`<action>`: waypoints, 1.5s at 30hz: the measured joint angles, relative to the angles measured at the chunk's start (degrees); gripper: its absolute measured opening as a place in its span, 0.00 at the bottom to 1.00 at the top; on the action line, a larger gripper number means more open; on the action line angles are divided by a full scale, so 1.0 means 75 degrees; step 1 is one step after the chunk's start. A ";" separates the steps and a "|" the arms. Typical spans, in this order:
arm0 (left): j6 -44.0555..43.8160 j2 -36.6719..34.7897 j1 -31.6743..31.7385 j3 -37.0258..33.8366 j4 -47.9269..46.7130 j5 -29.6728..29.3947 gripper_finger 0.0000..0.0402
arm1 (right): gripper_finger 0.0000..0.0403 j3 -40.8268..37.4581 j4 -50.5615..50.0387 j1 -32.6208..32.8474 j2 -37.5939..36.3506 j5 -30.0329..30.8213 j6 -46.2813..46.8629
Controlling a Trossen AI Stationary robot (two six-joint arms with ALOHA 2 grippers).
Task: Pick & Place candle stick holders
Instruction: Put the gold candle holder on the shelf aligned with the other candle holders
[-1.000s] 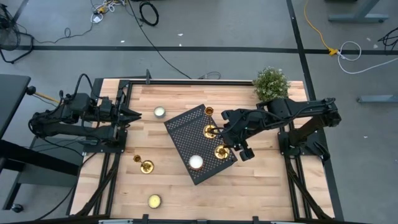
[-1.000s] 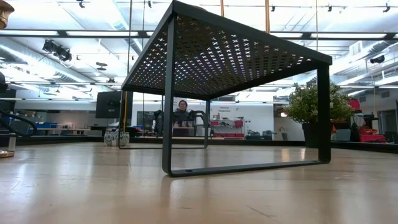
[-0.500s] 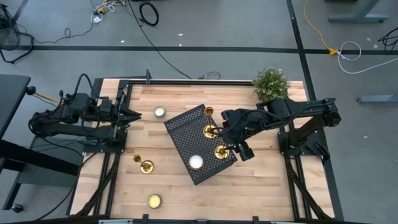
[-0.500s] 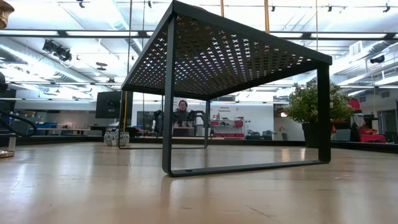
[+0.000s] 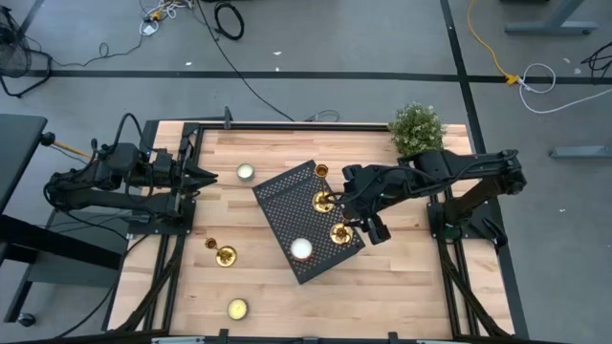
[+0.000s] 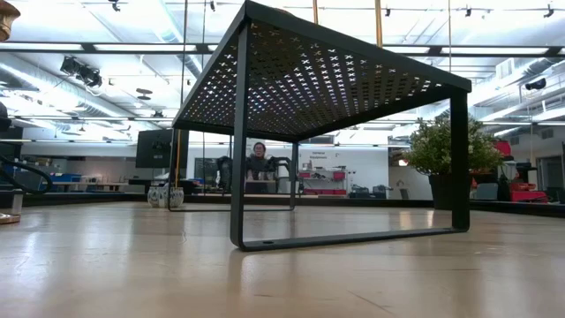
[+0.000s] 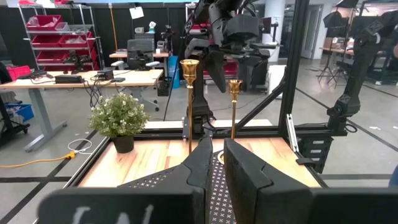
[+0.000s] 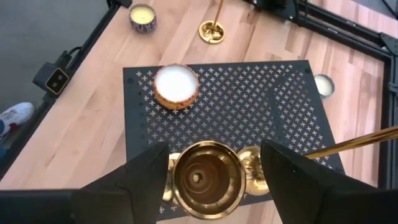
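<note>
Straddling a candle stick holder [image 8: 205,179] — right claw [image 8: 208,171] open.

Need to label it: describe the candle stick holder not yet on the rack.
Start at the black perforated rack mid-table. Toward the left arm's side, on bare wood, one gold candle stick holder stands alone. Unlike the two on the rack beneath the right tool, it's off it.

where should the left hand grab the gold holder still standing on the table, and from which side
Take the candle stick holder by its thin stem, between the flared base and the small cup. It stands upright on the wooden table beside the black perforated riser, so come in level from the left, with one finger on each side of the stem. The left hand waits at the table's left edge.
</note>
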 joint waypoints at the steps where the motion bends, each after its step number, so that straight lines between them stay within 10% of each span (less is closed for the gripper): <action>1: 0.0000 0.0002 -0.0002 0.0000 0.0000 0.0000 0.11 | 0.63 0.0000 0.0029 0.0000 -0.0020 -0.0006 0.0000; 45: 0.0000 0.0002 -0.0002 0.0000 0.0000 0.0000 0.11 | 0.84 0.0000 0.0571 0.0000 -0.0516 0.0215 -0.0009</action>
